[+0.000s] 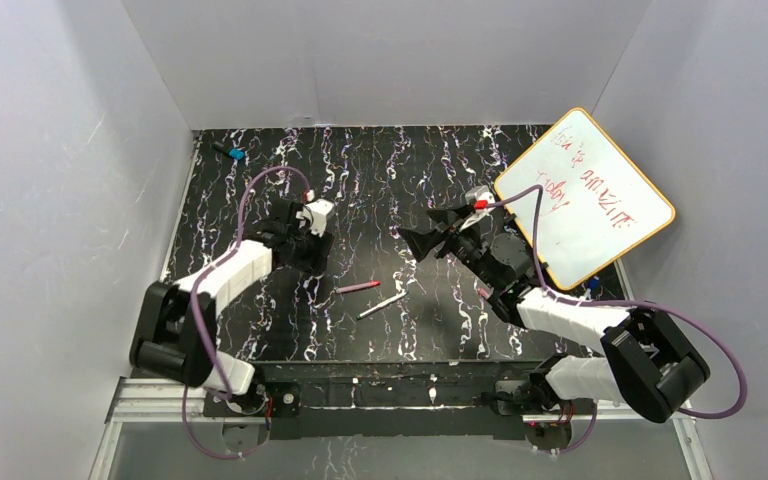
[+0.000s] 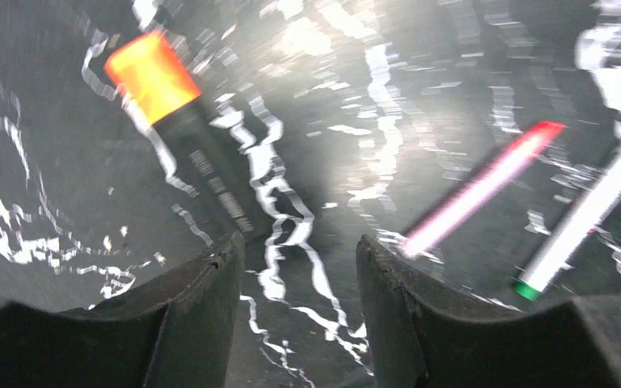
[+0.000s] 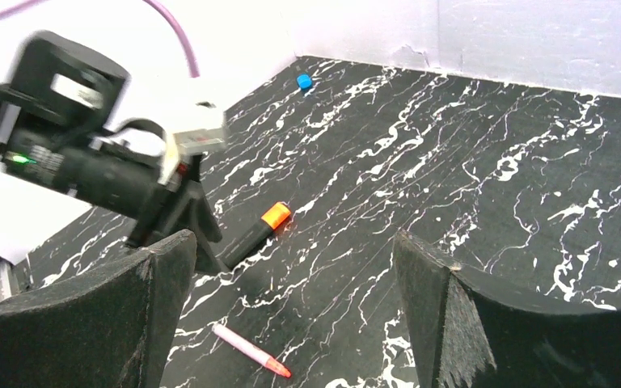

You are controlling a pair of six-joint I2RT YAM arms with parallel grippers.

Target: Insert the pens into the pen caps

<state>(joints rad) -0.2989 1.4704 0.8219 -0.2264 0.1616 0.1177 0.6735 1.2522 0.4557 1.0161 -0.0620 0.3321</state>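
Black pen with orange end [image 2: 198, 166] lies flat on the table [image 2: 420, 73]. Its orange end points away from the left end effector [image 2: 299, 250], and its near end sits just ahead of the left finger. Jaws apart, nothing between them; the pen is not gripped. Orange end is probably a seated cap, so this pen looks done. Magenta pen [image 2: 477, 190] and white pen [image 2: 590, 214] lie nearby to the right. Right end effector [image 3: 293, 242] hovers wide apart, empty.

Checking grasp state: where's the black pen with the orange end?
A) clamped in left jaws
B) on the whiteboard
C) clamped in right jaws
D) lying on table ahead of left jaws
D: the black pen lies on the table just beyond the left gripper, its jaws apart and empty.
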